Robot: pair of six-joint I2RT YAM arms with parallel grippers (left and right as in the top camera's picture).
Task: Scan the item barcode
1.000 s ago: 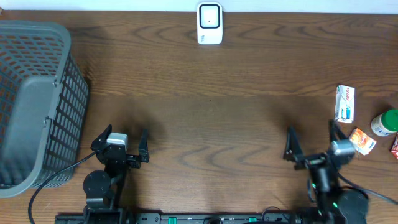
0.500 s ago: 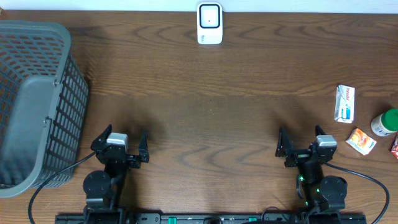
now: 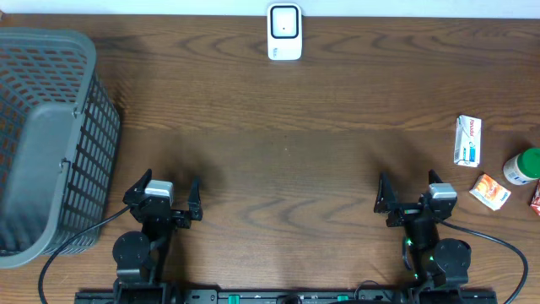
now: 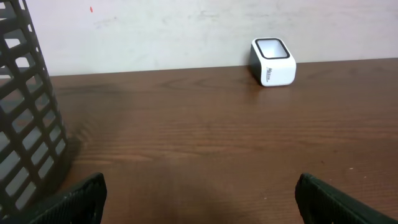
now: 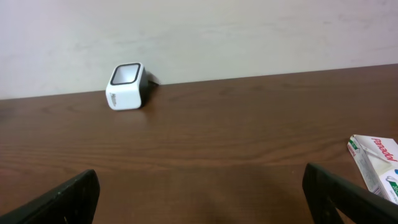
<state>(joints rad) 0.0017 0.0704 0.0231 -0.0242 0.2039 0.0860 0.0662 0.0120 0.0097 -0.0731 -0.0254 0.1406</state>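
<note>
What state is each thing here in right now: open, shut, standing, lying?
Left gripper: open, empty.
Right gripper: open, empty.
Scanner: standing, untouched.
Basket: upright, nothing seen inside.
White box: lying flat.
Green-capped bottle: cap on.
Orange packet: lying flat.

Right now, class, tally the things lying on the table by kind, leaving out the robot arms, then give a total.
Barcode scanner: 1
Mesh basket: 1
White box: 1
Green-capped bottle: 1
Orange packet: 1
Red item, cut off by the picture's edge: 1
Total: 6
</note>
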